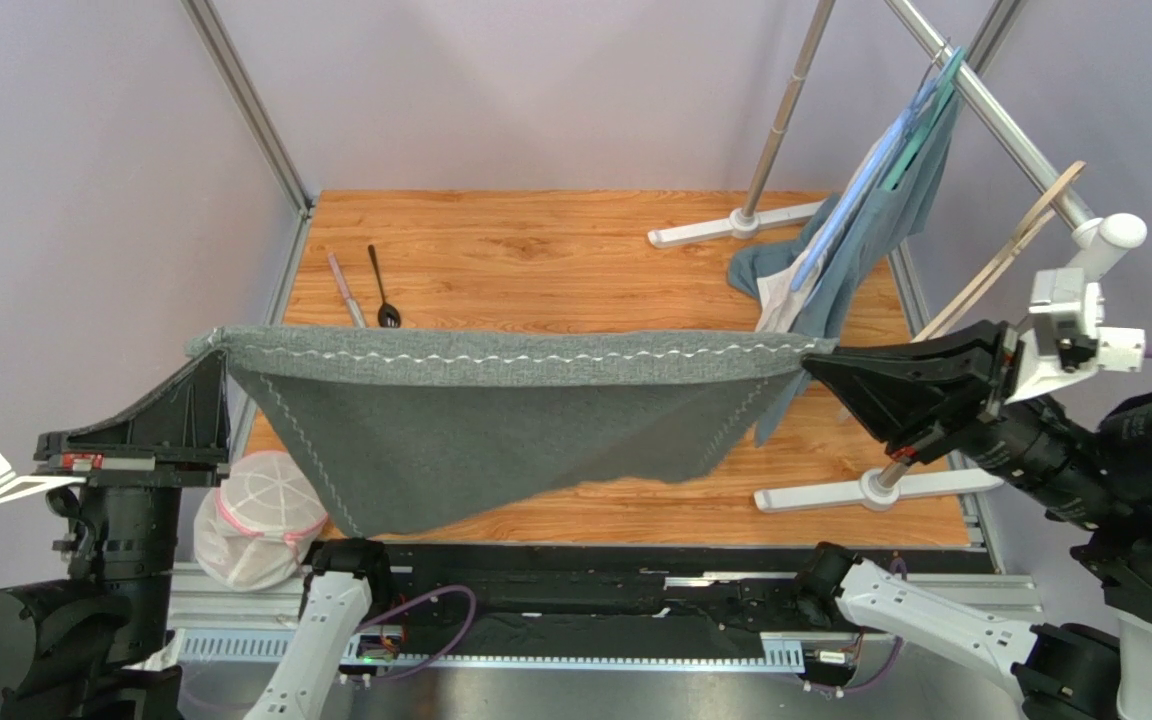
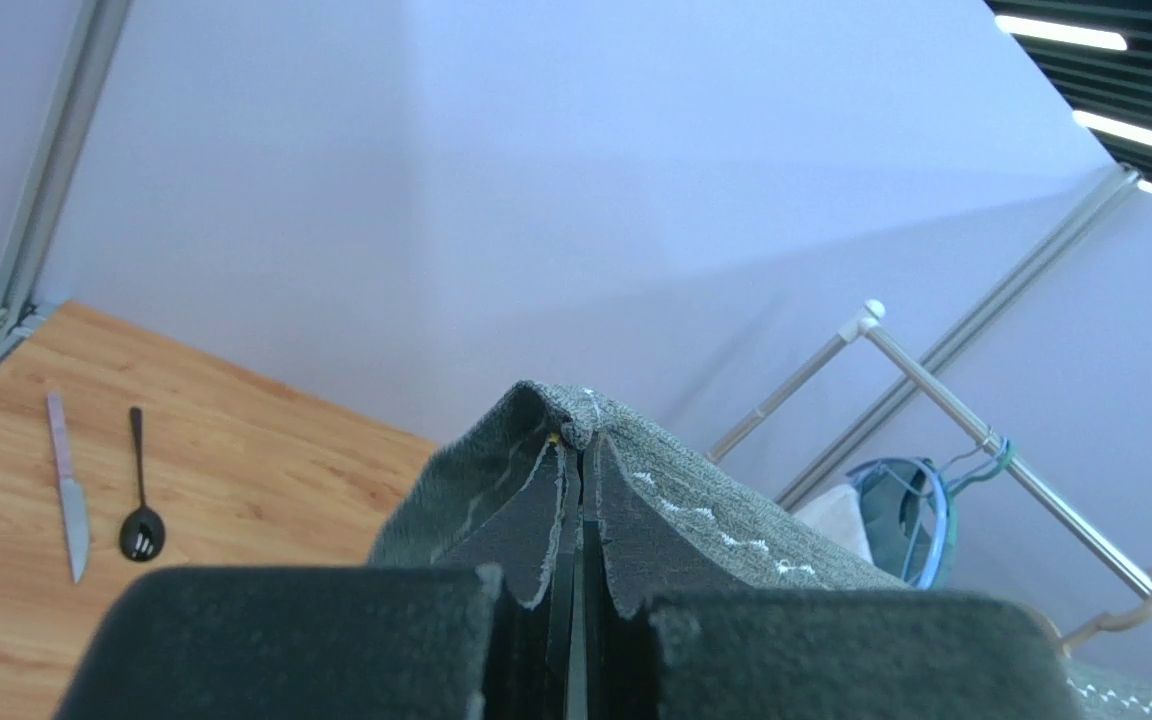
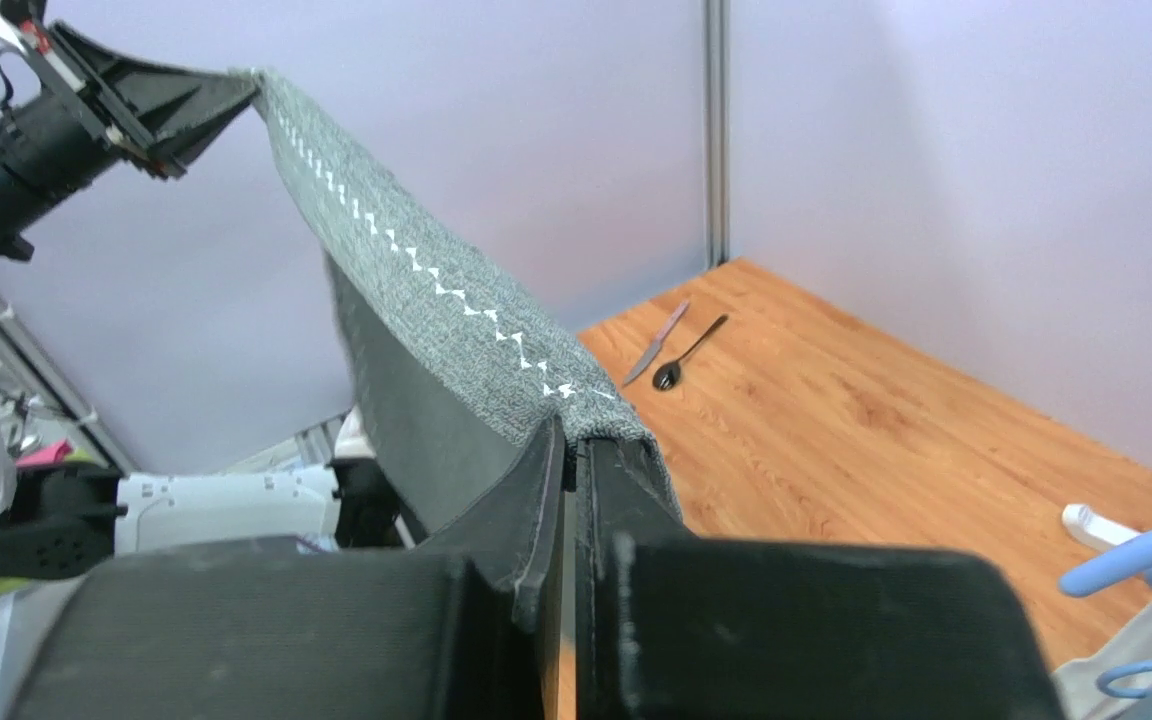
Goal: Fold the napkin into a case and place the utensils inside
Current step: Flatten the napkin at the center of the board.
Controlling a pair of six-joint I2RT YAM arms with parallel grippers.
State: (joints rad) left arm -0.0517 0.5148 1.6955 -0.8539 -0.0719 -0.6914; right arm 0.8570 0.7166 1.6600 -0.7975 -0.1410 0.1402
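Observation:
The dark grey napkin (image 1: pixel 507 420) with pale zigzag stitching hangs stretched in the air between both grippers, its top edge taut and level, the rest drooping to a point near the table's front. My left gripper (image 1: pixel 219 348) is shut on its left corner (image 2: pixel 575 428). My right gripper (image 1: pixel 823 360) is shut on its right corner (image 3: pixel 597 428). The silver-grey knife (image 1: pixel 346 290) and black spoon (image 1: pixel 384 288) lie side by side on the wooden table at the far left; they also show in the left wrist view (image 2: pixel 68 503) and the right wrist view (image 3: pixel 687 353).
A metal rack with white feet (image 1: pixel 717 230) stands at the right, carrying a teal-grey garment (image 1: pixel 868 210) and hangers. A white hat lies at the table's front left edge. The wooden table (image 1: pixel 567 263) has grey walls behind.

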